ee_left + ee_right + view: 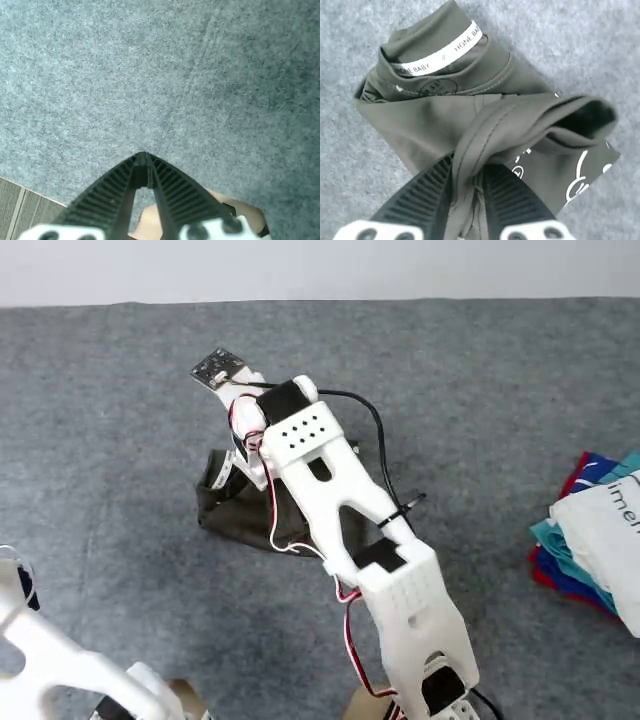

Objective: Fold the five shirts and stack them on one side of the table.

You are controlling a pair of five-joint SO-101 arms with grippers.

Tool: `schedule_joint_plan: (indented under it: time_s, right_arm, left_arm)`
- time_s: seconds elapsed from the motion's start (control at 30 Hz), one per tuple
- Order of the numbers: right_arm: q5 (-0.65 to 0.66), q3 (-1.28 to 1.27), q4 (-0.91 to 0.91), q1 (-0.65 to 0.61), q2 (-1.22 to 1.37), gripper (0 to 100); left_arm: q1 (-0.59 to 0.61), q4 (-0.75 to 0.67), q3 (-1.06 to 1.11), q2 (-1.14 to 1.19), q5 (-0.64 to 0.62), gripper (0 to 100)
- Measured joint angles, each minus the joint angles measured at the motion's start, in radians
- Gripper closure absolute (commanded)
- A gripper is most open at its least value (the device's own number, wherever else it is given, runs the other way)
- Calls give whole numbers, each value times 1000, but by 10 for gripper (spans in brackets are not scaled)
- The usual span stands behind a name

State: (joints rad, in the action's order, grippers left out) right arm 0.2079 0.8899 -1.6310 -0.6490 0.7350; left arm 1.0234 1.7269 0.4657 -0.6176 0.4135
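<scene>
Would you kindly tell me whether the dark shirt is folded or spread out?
Partly folded: the dark shirt lies bunched in layers, and the right gripper is shut on a lifted flap of it.

We see a white arm (330, 490) stretched over a dark shirt (225, 508) on the grey table (480, 390). A pile of folded shirts (590, 530) sits at the table's edge.

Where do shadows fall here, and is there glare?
High view: soft, even light on the grey mat, no glare, faint shadow beside the dark shirt. Right wrist view: the fold held by the right tool is dark inside. Left wrist view: flat light around the left tool.
</scene>
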Motion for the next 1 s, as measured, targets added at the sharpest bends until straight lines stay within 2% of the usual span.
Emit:
schedule_joint_plan:
  time_s: [0.3,0.73,1.0]
  right_arm:
    - [3,315,-121,-26,176,987]
    - [3,336,-123,-63,195,967]
    - [43,336,-123,-81,195,755]
  left_arm:
    - [0,0,0,0,0,995]
    - [0,0,0,0,0,995]
    - [0,0,54,0,0,995]
